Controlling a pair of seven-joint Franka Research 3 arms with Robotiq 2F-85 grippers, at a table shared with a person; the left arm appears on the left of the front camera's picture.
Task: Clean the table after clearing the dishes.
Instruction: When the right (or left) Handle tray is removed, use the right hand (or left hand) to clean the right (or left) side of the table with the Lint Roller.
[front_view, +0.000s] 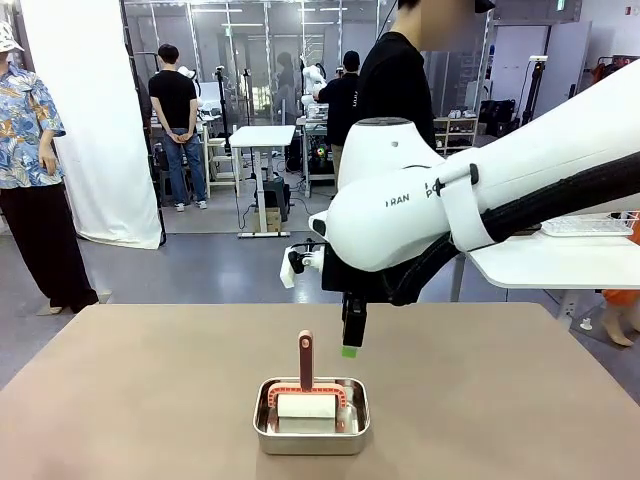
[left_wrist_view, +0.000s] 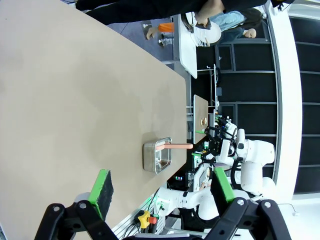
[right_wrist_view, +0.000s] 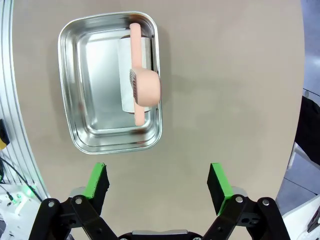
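Currently the table (front_view: 120, 400) is spanning the lower front frame, with a steel pan (front_view: 311, 430) at bottom centre propping the pink-handled scrubber (front_view: 305, 362) upright for grabbing. I am hovering the right gripper (right_wrist_view: 159, 182) near its handle, jaws released and empty; the left gripper (left_wrist_view: 162, 186) is idling, released too.

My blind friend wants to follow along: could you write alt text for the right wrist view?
A steel pan sits on a beige table, holding a pink-handled scrubber with a white pad. At the bottom edge, the right gripper holds its two green-padded fingers open and empty, over bare table.
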